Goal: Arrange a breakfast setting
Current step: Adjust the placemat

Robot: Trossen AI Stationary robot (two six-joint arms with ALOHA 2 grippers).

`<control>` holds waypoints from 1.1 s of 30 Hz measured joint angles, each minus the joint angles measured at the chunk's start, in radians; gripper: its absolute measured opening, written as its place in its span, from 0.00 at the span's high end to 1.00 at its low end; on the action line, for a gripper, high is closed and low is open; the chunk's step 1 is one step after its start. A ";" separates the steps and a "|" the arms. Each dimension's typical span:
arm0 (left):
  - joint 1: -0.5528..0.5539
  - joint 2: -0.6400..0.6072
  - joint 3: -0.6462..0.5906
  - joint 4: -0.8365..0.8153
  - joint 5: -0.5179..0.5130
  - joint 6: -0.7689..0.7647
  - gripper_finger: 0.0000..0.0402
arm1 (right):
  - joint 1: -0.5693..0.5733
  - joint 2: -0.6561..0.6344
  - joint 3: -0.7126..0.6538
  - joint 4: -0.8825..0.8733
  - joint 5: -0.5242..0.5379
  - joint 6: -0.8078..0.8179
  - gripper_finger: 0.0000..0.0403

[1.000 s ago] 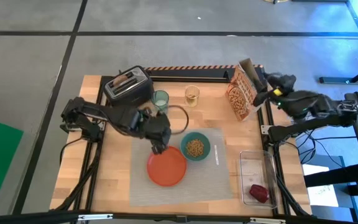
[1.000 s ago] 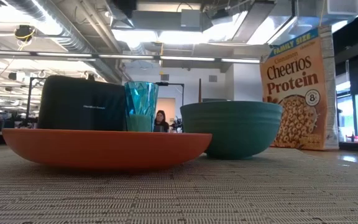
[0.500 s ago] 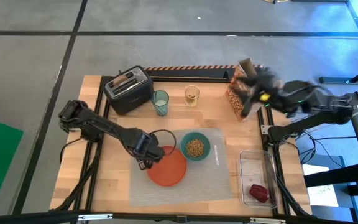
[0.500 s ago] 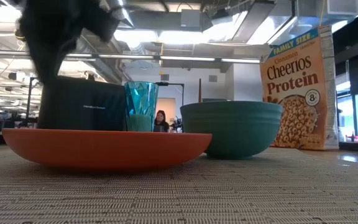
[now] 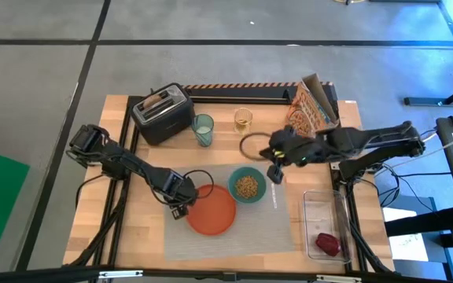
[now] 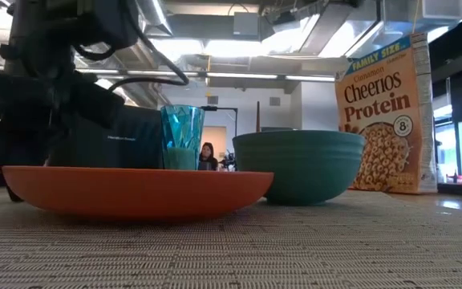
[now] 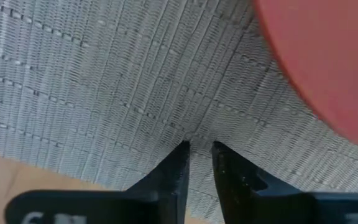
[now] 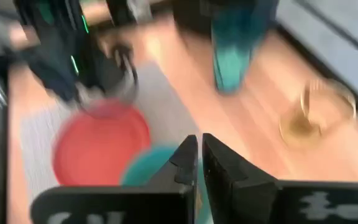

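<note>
1. The left hand (image 5: 178, 206) sits low at the middle of the grey placemat's left edge, just beside the rim of the orange plate (image 5: 211, 211); its wrist view shows the fingers (image 7: 178, 163) drawn nearly together over the weave with nothing between them.

2. The right hand (image 5: 274, 174) hovers just beyond the teal bowl (image 5: 247, 186), its fingers (image 8: 185, 158) pressed shut and holding nothing.

3. The bowl, filled with cereal, stands on the placemat touching or nearly touching the plate on the side away from the left hand; the silver spoon (image 5: 274, 193) lies on the mat just past the bowl, below the right hand.

4. The pale teal tumbler (image 5: 203, 130) stands on the bare desk beside the black toaster (image 5: 163, 114), well beyond both hands; toast (image 5: 157, 101) shows in the toaster's slot.

5. The dark-red fruit (image 5: 326, 244) rests in a clear tray (image 5: 321, 203) off the mat, on the right arm's side.

6. Judgement: plate, bowl and spoon look placed, so the step in hand appears to be an adjustment of the placemat. The next move likely calls for closing the left hand on the placemat and shifting it.
</note>
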 joint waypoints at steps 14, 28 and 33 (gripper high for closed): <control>0.086 -0.005 -0.059 0.024 -0.041 0.177 0.95 | -0.002 0.063 0.000 -0.111 -0.073 0.140 1.00; 0.245 -0.081 -0.075 -0.054 -0.159 0.259 1.00 | -0.003 0.063 0.000 -0.150 -0.104 0.166 1.00; 0.225 -0.087 -0.100 0.045 -0.072 0.171 1.00 | -0.003 0.063 0.000 -0.195 -0.084 0.166 1.00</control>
